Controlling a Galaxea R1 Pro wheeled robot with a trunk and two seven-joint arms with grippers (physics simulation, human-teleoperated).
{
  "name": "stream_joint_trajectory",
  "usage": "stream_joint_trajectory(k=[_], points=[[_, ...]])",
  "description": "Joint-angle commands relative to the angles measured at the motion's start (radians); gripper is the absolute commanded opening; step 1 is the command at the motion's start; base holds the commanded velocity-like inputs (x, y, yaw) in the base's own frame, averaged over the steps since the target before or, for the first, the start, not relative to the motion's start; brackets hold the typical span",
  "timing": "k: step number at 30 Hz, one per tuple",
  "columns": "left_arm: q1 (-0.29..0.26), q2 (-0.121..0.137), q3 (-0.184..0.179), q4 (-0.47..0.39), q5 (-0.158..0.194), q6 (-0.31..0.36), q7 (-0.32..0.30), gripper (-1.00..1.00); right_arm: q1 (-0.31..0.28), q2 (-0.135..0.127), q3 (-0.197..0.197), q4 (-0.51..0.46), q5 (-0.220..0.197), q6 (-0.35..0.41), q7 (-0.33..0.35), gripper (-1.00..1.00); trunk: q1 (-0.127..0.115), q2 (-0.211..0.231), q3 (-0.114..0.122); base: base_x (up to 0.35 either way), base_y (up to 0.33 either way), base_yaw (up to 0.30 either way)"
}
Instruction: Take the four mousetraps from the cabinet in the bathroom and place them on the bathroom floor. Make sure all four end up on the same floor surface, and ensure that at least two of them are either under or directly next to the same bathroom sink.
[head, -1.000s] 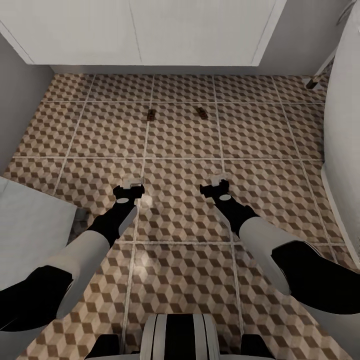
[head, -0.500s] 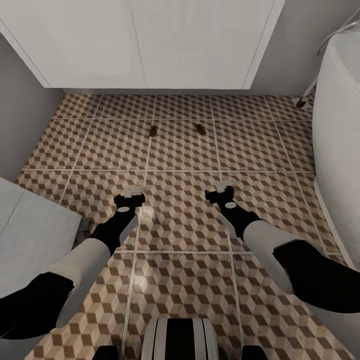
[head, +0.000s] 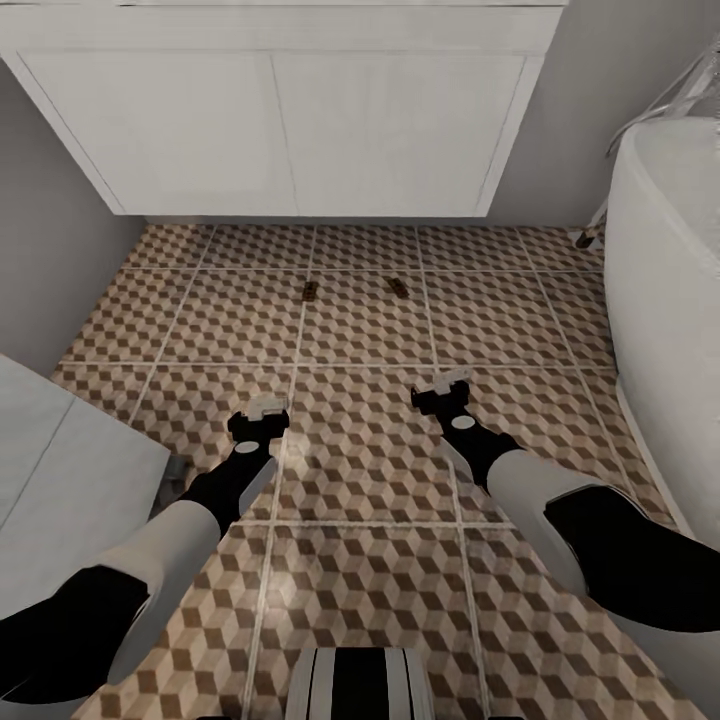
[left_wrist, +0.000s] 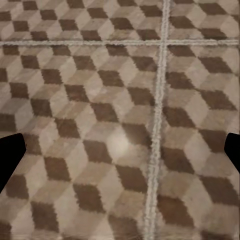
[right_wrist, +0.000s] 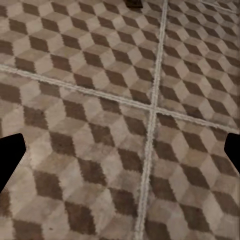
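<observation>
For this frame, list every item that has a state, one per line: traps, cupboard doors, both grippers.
Left mousetrap: lying flat on the bathroom floor, not held.
Right mousetrap: flat on the same floor, apart from the first.
White cupboard: both doors closed.
Left gripper: open, empty, above the tiles.
Right gripper: open, empty, above the tiles.

floor (head: 360, 460): brown/beige/white cube-pattern tiles, pale grout. mousetraps (head: 310, 291) dark brown. cabinet (head: 290, 130) white, walls (head: 50, 260) grey, tub (head: 670, 300) white.
</observation>
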Motion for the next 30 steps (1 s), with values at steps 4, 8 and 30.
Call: stream_joint_trajectory(k=[4,8,30], points=[[0.018,0.000,-0.008,0.010,0.010,-0.017,0.006,1.00,0.011,0.000,0.007,0.004,-0.003,-0.033,-0.004,1.00,-0.002,0.001,0.022,0.000,0.000,0.000],[0.044,-0.003,-0.009,0.015,0.010,-0.047,0.004,1.00,0.021,0.000,0.007,0.018,-0.004,-0.072,-0.003,1.00,-0.004,0.002,0.043,0.000,0.000,0.000],[0.238,-0.010,-0.089,0.059,0.010,-0.375,0.004,1.00,0.104,0.000,0.007,0.029,-0.005,-0.172,-0.003,1.00,-0.014,0.007,0.164,0.000,0.000,0.000]])
